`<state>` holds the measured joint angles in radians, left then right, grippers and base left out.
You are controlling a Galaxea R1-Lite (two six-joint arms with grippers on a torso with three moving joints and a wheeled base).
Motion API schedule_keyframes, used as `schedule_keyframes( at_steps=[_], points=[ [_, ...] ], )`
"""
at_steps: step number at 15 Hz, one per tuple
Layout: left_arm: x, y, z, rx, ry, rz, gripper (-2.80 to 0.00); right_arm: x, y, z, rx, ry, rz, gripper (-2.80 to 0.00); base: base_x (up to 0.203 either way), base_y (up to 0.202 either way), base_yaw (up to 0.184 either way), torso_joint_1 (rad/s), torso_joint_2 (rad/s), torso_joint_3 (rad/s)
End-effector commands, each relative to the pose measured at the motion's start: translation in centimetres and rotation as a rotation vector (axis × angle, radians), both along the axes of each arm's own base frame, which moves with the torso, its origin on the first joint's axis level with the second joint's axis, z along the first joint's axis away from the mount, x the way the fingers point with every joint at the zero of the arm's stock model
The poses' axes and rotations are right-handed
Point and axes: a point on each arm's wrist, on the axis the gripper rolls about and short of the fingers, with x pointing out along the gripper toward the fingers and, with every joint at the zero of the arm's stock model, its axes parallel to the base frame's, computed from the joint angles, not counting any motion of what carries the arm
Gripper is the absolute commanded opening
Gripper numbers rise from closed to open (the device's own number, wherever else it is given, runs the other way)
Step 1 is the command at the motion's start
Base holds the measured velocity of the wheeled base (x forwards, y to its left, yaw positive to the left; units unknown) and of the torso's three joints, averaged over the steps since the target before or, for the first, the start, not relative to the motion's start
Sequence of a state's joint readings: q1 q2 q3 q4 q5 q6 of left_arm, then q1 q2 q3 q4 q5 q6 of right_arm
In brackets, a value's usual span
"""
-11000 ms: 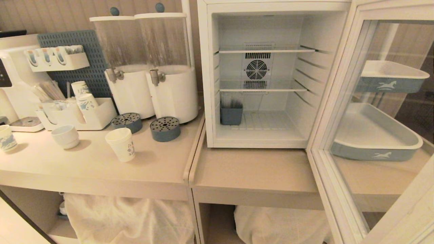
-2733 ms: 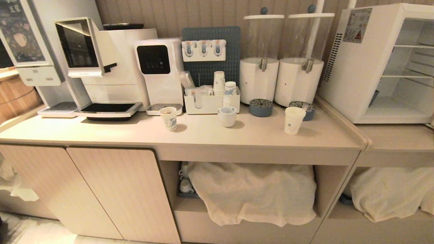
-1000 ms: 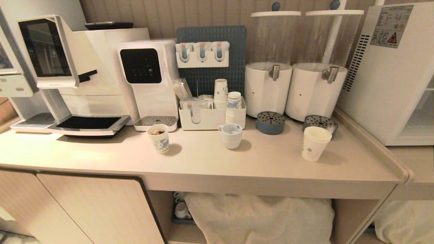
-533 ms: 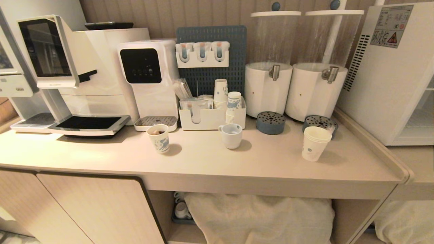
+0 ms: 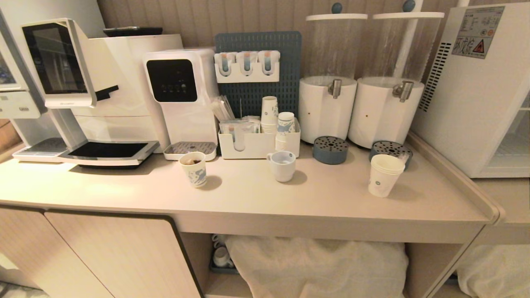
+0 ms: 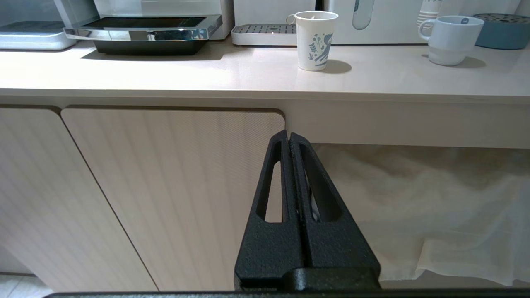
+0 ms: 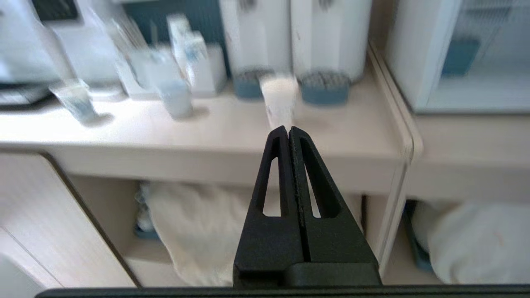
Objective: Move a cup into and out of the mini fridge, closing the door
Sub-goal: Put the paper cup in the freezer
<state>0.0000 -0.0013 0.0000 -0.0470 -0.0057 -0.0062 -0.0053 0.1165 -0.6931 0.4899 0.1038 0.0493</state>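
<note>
The cup, a tall white paper cup with a small blue logo, stands near the counter's right end, in front of the right drip tray. The mini fridge sits at the far right with its vented side and warning sticker toward me; a strip of its open inside shows. The door is out of view. My right gripper is shut and empty, held in front of the counter edge and pointing at the cup. My left gripper is shut and empty, low before the cabinet front. Neither shows in the head view.
A paper cup with blue drawings and a white mug stand left of the cup. Behind are two dispensers, blue drip trays, an organiser and a coffee machine. A raised lip edges the counter's right end.
The head view swung from the open fridge to the counter and then came closer. Over the last second nothing in it has shifted.
</note>
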Motion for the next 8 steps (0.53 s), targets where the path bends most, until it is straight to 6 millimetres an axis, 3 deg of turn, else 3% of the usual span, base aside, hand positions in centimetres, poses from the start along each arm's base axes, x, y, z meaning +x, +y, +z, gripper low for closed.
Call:
schedule_keyframes(
  at_steps=[1,5,8],
  points=[
    [0.1,0.0,-0.4,0.000,0.016,0.000,-2.80,1.6,-0.1,3.6,0.014,0.053,0.011,-2.80,0.000,0.000,0.000,0.000,0.00,0.000],
    [0.1,0.0,-0.4,-0.006,0.017,-0.001,-2.80,5.8,-0.5,9.2,0.065,0.180,0.141,-2.80,0.000,0.000,0.000,0.000,0.00,0.000],
    [0.1,0.0,-0.5,-0.006,0.017,-0.001,-2.80,9.0,-0.1,10.2,0.066,0.278,0.179,-2.80,0.000,0.000,0.000,0.000,0.00,0.000]
  ],
)
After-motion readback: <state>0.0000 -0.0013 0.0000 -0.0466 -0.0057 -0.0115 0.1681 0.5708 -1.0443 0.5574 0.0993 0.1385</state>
